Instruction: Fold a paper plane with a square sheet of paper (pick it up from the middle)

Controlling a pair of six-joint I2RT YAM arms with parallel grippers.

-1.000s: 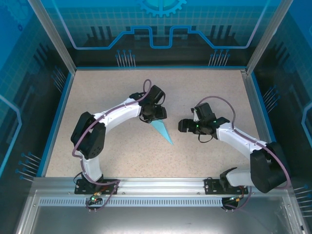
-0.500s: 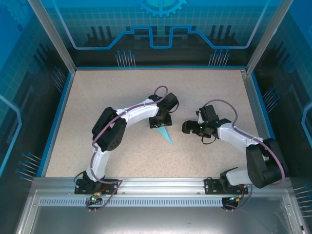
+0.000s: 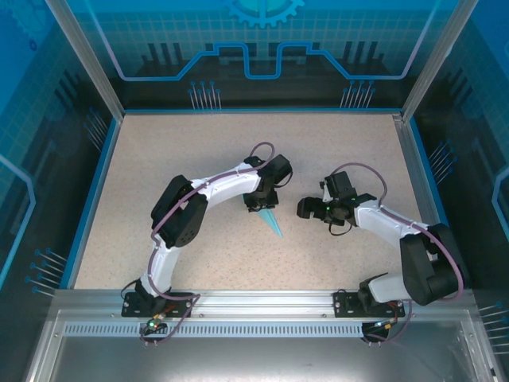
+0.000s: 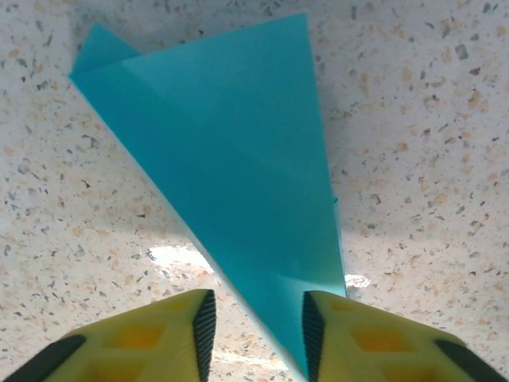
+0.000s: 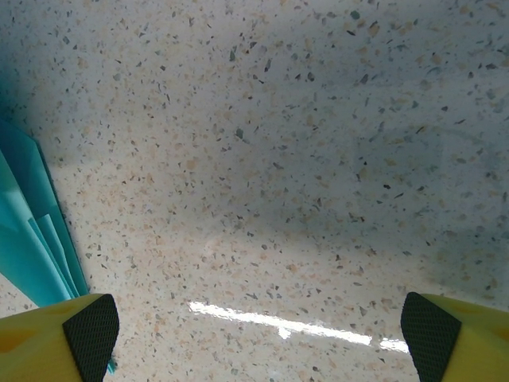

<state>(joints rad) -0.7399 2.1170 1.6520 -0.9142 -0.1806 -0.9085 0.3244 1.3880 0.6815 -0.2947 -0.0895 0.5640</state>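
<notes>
Observing the paper plane lying on the speckled table about mid-width, somewhat nearer the arms than the far wall. Losing its upper part in the overhead view under the left gripper, leaving the pointed end poking out toward the near rail. Seeing the paper plane in the left wrist view as a cyan folded triangle, tapering down between the pads, its lowest tip getting cut off by the frame edge. Recording the left gripper as partly spread, straddling the narrow end: right pad sitting at the paper's edge, left pad standing apart with bare table showing between; not managing to tell whether the right pad is touching. Recording the right gripper as spread wide, just beside the plane on its right, its pads bracketing bare table. Catching a layered strip of the paper plane at the left margin of the right wrist view, the remainder cropped. Noting open table on all sides, the blue rim lying well apart from both grippers.
</notes>
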